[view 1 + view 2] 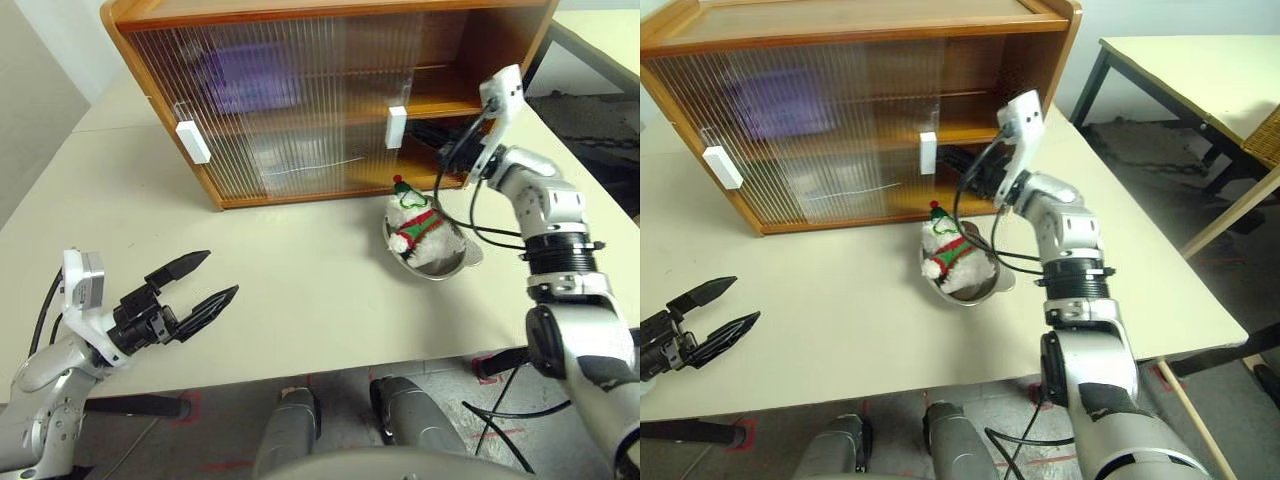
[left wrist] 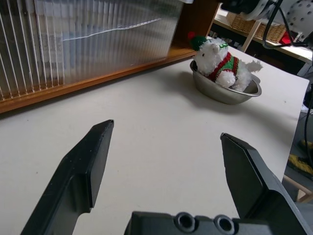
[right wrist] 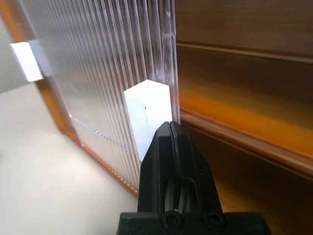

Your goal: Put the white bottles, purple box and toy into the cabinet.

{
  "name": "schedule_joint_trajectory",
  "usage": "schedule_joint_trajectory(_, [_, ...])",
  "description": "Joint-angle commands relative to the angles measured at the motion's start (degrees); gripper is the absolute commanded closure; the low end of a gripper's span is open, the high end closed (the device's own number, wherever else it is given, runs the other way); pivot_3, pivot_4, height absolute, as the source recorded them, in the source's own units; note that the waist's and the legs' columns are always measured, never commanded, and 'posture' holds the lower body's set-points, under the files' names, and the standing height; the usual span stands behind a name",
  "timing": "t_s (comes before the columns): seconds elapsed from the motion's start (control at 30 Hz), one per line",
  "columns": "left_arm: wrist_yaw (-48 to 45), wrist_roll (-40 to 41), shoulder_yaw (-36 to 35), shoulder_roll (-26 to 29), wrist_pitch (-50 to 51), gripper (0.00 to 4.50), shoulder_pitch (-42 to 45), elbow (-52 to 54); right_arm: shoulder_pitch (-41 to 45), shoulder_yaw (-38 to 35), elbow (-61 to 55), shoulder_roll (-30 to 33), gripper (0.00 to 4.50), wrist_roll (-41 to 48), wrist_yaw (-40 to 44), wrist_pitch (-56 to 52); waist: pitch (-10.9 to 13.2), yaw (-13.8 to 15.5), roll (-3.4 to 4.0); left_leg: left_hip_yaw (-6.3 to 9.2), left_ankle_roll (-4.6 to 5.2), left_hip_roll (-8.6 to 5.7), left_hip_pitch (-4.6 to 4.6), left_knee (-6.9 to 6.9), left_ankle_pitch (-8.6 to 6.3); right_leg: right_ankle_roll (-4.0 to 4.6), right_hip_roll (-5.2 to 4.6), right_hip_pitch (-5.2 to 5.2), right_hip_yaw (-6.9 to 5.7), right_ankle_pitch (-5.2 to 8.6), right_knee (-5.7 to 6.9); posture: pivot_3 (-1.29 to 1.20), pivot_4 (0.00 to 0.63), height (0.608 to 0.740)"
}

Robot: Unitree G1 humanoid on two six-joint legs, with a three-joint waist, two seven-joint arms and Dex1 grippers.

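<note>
The cabinet (image 1: pixel 330 20) stands at the back of the table, its ribbed sliding doors covering the left and middle and its right end open. A purple box (image 1: pixel 245 80) shows blurred through the upper pane. The white bottles are hidden. The toy (image 1: pixel 418 222), white plush with a red-and-green sweater and a green hat, lies in a steel bowl in front of the open end. My right gripper (image 3: pixel 169 128) is shut, its tip at the inner edge of the right white handle (image 3: pixel 146 115). My left gripper (image 1: pixel 205 280) hangs open and empty over the table's near left.
The steel bowl (image 1: pixel 450 265) sits close to the cabinet's front. Cables from my right wrist loop down beside it. The left white handle (image 1: pixel 192 141) is on the other door. A second table (image 1: pixel 1200 70) stands off to the right across a gap.
</note>
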State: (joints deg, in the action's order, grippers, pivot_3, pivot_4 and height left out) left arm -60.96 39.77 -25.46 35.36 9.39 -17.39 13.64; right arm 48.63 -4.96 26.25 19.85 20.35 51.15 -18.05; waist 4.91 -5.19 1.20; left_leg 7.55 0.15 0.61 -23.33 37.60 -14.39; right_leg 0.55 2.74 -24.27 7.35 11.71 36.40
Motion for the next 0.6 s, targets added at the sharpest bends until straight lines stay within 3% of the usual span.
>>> schedule_joint_trajectory(0.03, [0.21,-0.76,0.42,-0.08,-0.18,0.00,-0.60,0.09,1.03,1.25,0.00,-1.30,4.48,0.02,0.39,0.00,0.00,0.03,0.00,0.00,0.00,0.00,0.00,0.00,0.00,0.00,0.00,0.00,0.00,0.00,0.00,-0.10,0.097,0.740])
schedule_joint_trajectory(0.6, [1.93,-0.18,0.40,-0.21,0.80,0.00,-2.51,2.33,2.67,2.96,1.11,-6.96,4.48,-0.48,-0.84,0.88,0.04,0.04,0.03,0.01,-0.02,0.03,-0.03,-0.02,-0.01,0.08,0.01,-0.09,0.00,0.02,0.04,-0.10,0.127,0.740])
